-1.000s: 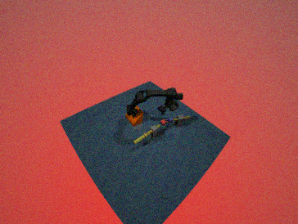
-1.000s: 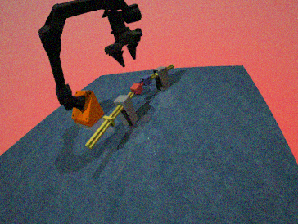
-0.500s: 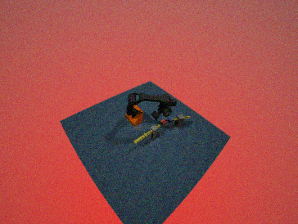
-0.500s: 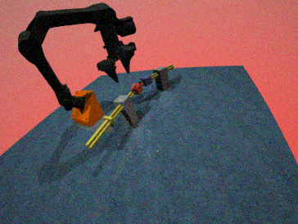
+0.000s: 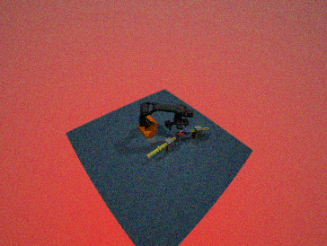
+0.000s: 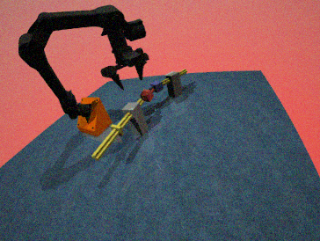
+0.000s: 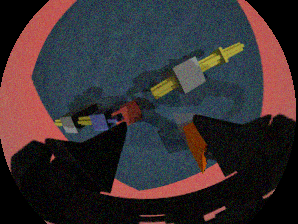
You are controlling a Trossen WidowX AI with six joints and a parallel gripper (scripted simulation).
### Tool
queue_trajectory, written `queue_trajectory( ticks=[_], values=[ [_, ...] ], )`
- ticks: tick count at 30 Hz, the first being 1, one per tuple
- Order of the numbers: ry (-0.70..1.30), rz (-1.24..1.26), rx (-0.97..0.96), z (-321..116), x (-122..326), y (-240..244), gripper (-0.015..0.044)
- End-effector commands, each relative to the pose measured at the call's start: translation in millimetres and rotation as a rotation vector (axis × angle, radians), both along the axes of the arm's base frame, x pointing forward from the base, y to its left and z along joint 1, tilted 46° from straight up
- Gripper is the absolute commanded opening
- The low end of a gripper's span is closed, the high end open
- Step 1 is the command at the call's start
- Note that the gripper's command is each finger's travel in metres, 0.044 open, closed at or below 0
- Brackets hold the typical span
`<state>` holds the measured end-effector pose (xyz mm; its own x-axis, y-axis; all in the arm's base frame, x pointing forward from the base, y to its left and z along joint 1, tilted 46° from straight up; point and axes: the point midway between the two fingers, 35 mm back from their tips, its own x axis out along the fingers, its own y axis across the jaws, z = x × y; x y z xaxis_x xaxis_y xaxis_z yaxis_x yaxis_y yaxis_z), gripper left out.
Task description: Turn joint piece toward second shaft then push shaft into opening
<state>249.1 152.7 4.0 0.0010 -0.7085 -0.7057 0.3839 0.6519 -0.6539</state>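
The red joint piece hangs by blue hinge parts on the first yellow shaft, held in the far grey block. The second yellow shaft passes through the near grey block. In the wrist view a gap shows between its end and the red piece, which is turned roughly toward it; exact alignment is unclear. My gripper is open and empty, above the red piece, not touching it.
The orange arm base stands beside the second shaft. A yellow collar sits on that shaft, outside the near block. Both blocks stand on the dark blue table.
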Motion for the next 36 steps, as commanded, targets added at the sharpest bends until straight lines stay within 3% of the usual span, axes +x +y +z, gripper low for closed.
queue_trajectory(
  ticks=[1,36],
  values=[
    [-0.073,-0.068,-0.005,-1,0,-2,0.0440],
    [-0.832,-0.820,-0.001,-9,0,-14,0.0440]
  ],
)
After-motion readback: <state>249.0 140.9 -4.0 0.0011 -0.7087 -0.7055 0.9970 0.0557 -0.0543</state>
